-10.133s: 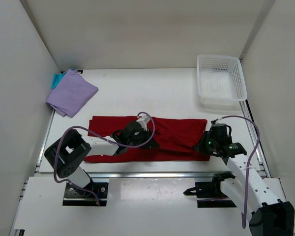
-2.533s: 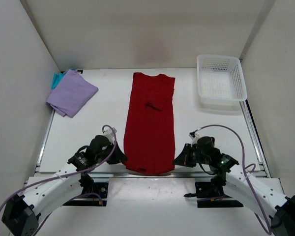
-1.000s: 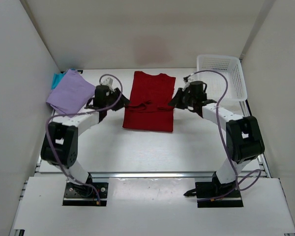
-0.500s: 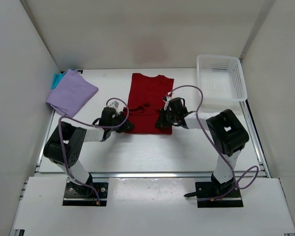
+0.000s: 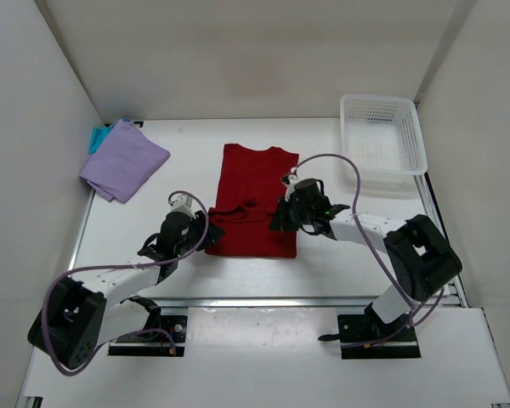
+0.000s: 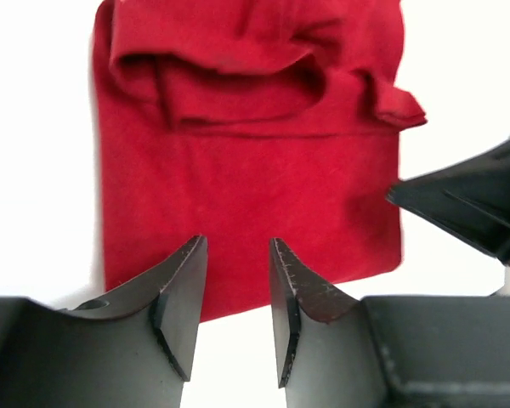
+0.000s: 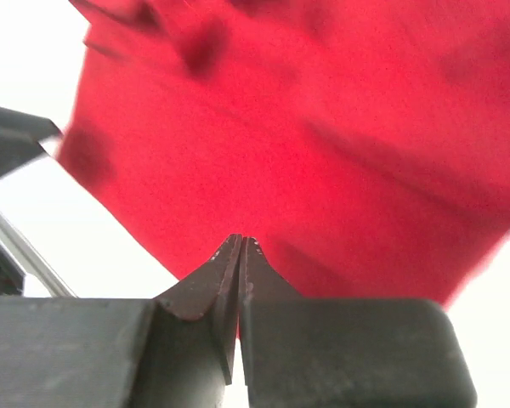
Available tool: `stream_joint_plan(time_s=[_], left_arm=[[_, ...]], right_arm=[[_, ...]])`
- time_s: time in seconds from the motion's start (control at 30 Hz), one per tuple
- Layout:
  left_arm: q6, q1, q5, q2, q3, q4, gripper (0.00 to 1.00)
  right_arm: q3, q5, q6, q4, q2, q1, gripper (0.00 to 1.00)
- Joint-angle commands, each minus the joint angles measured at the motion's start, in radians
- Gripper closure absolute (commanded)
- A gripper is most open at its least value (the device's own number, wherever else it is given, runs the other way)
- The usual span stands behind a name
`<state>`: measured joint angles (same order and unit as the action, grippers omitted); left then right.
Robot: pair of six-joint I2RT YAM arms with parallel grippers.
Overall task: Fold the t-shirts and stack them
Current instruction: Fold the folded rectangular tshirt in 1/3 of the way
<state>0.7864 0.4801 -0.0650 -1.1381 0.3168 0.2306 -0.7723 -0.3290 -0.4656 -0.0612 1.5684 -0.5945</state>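
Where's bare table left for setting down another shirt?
Bare table lies between the folded lavender cloth t-shirt and the deep red cloth t-shirt. A narrower strip runs between the red shirt and the white lattice plastic basket. Both grippers crowd the red shirt's near corners.

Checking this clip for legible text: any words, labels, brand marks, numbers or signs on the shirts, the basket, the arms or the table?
None can be read.
red t-shirt: plain, no print or tag visible.
lavender t-shirt and teal t-shirt: plain.
white basket: no label visible.
left gripper and right gripper: no markings legible.
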Motion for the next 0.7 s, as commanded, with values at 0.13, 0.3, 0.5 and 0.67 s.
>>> stream_joint_plan(time_s=[0.13, 0.3, 0.5, 0.67], left_arm=[[0.014, 0.029, 0.001, -0.058, 0.008, 0.032, 0.53], [0.011, 0.043, -0.016, -0.146, 0.027, 0.091, 0.54], [0.014, -0.005, -0.044, -0.199, -0.05, 0.151, 0.54], [0.03, -0.014, -0.07, -0.174, -0.091, 0.185, 0.53]], right_arm=[[-0.244, -0.033, 0.051, -0.026, 0.232, -0.102, 1.0], [-0.344, 0.014, 0.074, -0.019, 0.341, -0.14, 1.0], [-0.377, 0.114, 0.104, -0.032, 0.4, -0.13, 1.0], [-0.366, 0.321, 0.156, -0.147, 0.415, -0.12, 1.0]])
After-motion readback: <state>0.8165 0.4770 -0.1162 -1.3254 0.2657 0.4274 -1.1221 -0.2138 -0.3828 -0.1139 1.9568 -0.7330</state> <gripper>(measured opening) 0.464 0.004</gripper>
